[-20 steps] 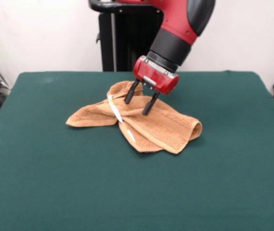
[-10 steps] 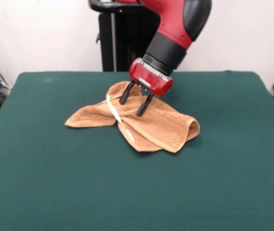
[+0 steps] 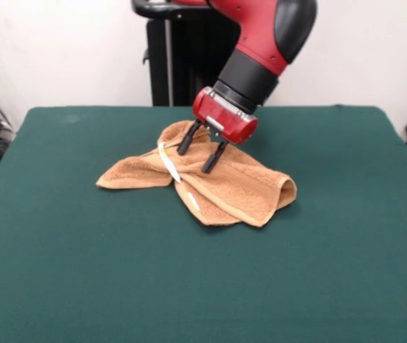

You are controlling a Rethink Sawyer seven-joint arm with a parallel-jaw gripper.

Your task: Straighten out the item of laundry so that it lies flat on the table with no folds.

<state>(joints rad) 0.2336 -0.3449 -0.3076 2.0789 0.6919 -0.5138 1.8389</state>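
The towel (image 3: 203,184) lies on the table (image 3: 81,279), a little toward the pedestal side of the middle, and it is not flat. It is folded over itself, with one flap going out to the picture's left, a thicker folded roll at the right end, and a white tag (image 3: 169,163) on an upper edge.

The gripper (image 3: 197,158) hangs over the towel's upper middle, with its two black fingers (image 3: 212,158) spread apart and nothing between them. The tips are at the cloth or just above it; I cannot tell if they touch.

One second ago the gripper stood a little more to the right of the tag. In the last half second it almost does not move, and the towel's right end has not moved. So I judge that the arm has settled over its place to grasp, and the unfolding is not yet begun.
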